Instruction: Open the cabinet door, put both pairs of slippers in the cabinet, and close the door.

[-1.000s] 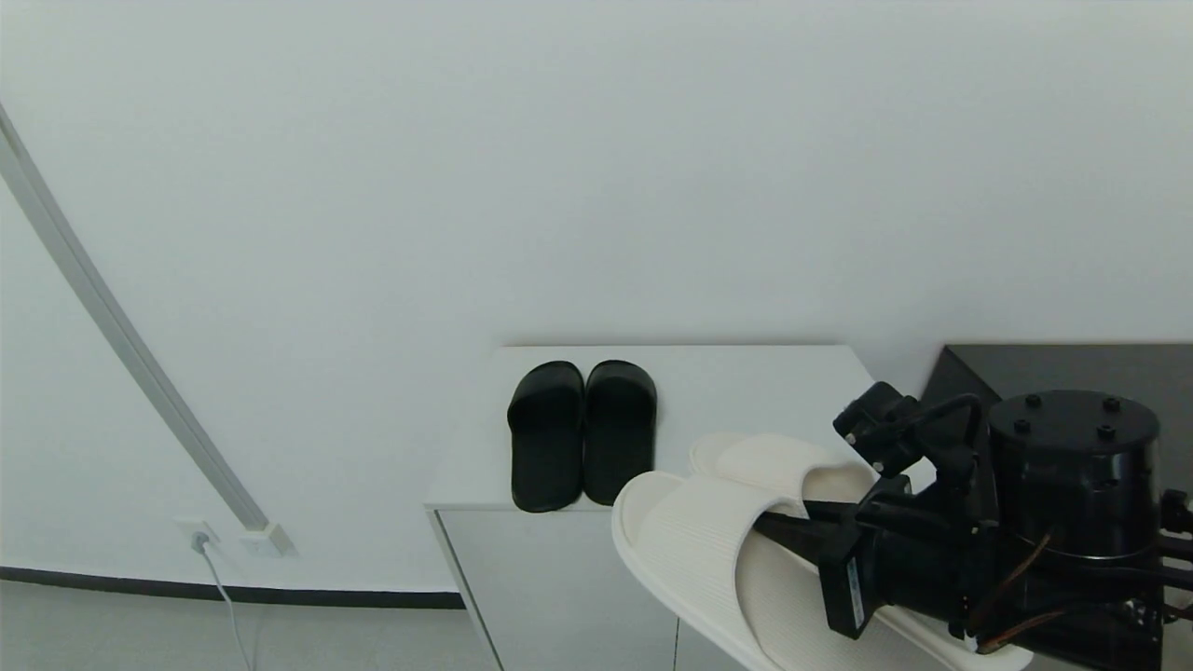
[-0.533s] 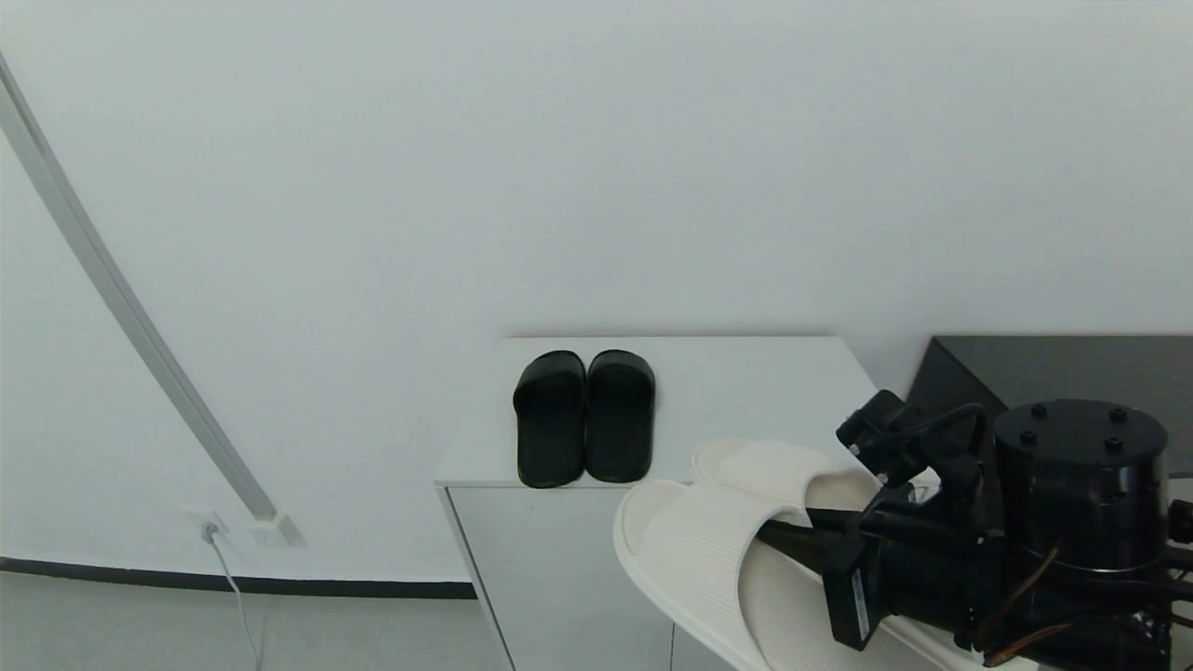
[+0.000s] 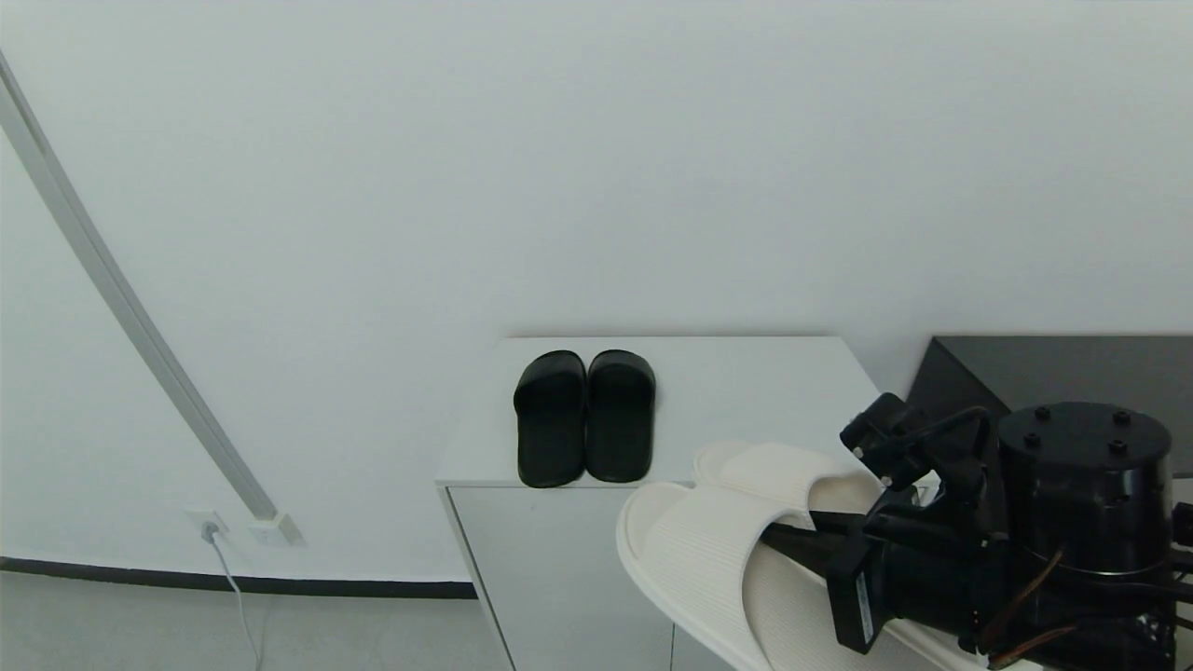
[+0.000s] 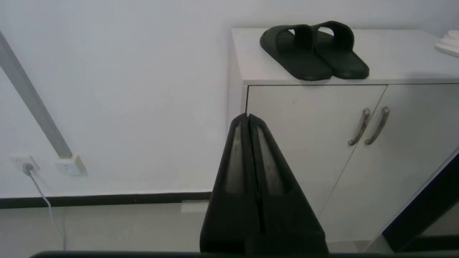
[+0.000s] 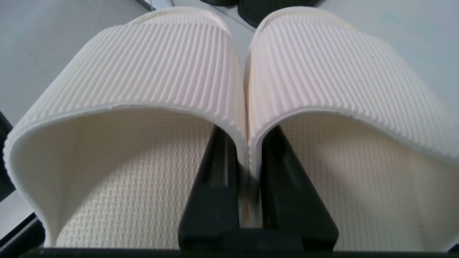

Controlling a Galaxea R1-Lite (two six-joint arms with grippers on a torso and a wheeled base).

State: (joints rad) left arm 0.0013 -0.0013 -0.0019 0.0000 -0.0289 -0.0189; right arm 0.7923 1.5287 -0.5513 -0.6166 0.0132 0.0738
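Right gripper (image 5: 247, 154) clamped on white slippers (image 3: 708, 559), pinching both inner strap walls together, held by cabinet (image 3: 559, 578) front right. Black slippers (image 3: 584, 419) side by side on cabinet top. Cabinet doors (image 4: 308, 143) shut. Left gripper (image 4: 248, 125) closed, empty, facing cabinet's left front.

Your right gripper (image 5: 247, 147) is clamped on its load; your left gripper (image 4: 247, 122) is closed up.
The right fingers (image 5: 215, 179) sit one inside each of the white slippers (image 5: 165, 72), pinching the two inner strap walls between them. The left fingers (image 4: 233, 172) press flat together, tip to tip.
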